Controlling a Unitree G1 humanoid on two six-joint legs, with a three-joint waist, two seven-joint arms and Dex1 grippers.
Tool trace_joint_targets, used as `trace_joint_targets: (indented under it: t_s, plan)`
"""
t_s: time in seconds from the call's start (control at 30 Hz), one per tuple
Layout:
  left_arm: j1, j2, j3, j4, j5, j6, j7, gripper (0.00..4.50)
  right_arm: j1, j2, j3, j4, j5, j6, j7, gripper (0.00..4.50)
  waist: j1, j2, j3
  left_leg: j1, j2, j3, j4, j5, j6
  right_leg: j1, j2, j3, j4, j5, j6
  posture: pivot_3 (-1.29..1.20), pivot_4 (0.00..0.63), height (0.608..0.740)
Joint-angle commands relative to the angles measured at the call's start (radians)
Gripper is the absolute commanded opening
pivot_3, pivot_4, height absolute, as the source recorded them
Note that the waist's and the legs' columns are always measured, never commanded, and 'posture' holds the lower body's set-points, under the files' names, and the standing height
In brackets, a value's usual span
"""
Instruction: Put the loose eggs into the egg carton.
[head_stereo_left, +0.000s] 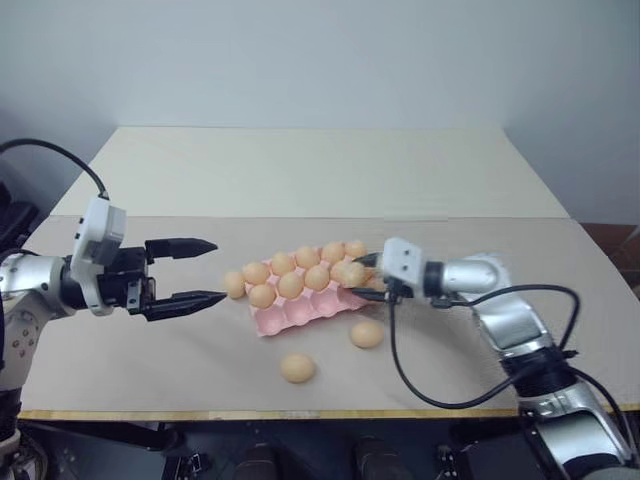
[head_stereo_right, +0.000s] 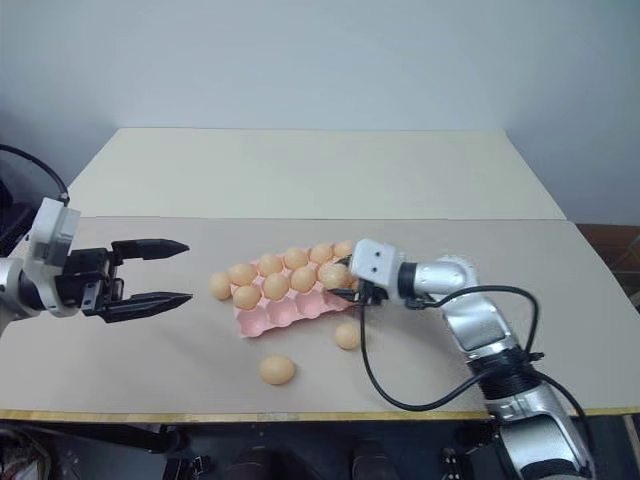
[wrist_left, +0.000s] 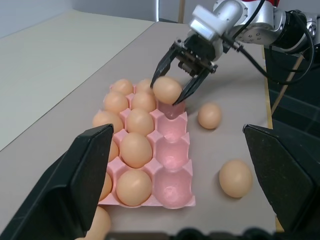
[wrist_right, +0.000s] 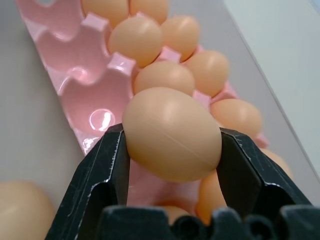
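The left gripper (head_stereo_left: 205, 272) hovers over the tan table (head_stereo_left: 120, 350) at the far left, its two black fingers spread wide with nothing between them, pointing toward 3 o'clock at the pink egg carton (head_stereo_left: 300, 312). One egg (head_stereo_left: 234, 284) sits just beside the carton's left end, at about 9 o'clock from the tray; whether it rests on the rim or on the table I cannot tell.

The egg carton lies slanted near the table's middle, its long axis running from about 8 o'clock up to 2 o'clock. The two far rows of cups are filled with eggs; in the left wrist view the near row (wrist_left: 170, 165) shows four bare pink cups.

Two loose eggs rest on the table, apart from the tray: one (head_stereo_left: 297, 368) at about 6 o'clock from the carton, close to the table's front edge, and another (head_stereo_left: 366, 334) at about 4 o'clock, just beside the carton's right end.

At the carton's right end the right gripper (head_stereo_left: 358, 277) is clenched on a held egg (wrist_right: 172, 134), one finger pressed to each side of it. That egg hangs above the right end of the tray, over the bare near row, not yet seated in a cup
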Motion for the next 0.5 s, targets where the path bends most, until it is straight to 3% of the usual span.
trace_joint_targets:
  t_s: [0.03,0.2,0.23,0.5]
  plan:
    - [0.003,0.022,0.039,-0.026,-0.009,-0.009,-0.007,4.50,-0.020,-0.007,-0.014,-0.021,-0.017,-0.005,-0.008,2.74,0.002,0.000,0.000,0.000,0.000,0.000,0.000,0.000,0.000,0.000,0.000,0.000,0.000,0.000,0.000,0.00,0.150,0.740]
    - [0.027,0.028,0.041,-0.027,0.006,-0.020,-0.012,4.50,0.004,-0.026,-0.055,-0.090,0.041,0.019,0.028,4.33,0.000,0.000,0.000,0.000,0.000,0.000,0.000,0.000,0.000,0.000,0.000,0.000,0.000,0.000,0.000,0.00,0.150,0.740]
    - [0.031,0.027,0.041,-0.020,0.013,-0.027,-0.014,4.50,0.013,-0.042,-0.081,-0.122,0.084,0.031,0.054,4.47,0.000,0.000,0.000,0.000,0.000,0.000,0.000,0.000,0.000,0.000,0.000,0.000,0.000,0.000,0.000,0.00,0.150,0.740]
    - [0.092,0.023,0.078,0.060,0.068,-0.153,-0.092,4.50,0.137,-0.224,-0.296,-0.314,0.376,0.163,0.221,4.47,0.002,0.000,0.000,0.001,0.000,0.000,0.000,0.000,0.000,0.001,0.000,0.000,-0.001,0.000,0.000,0.00,0.150,0.740]
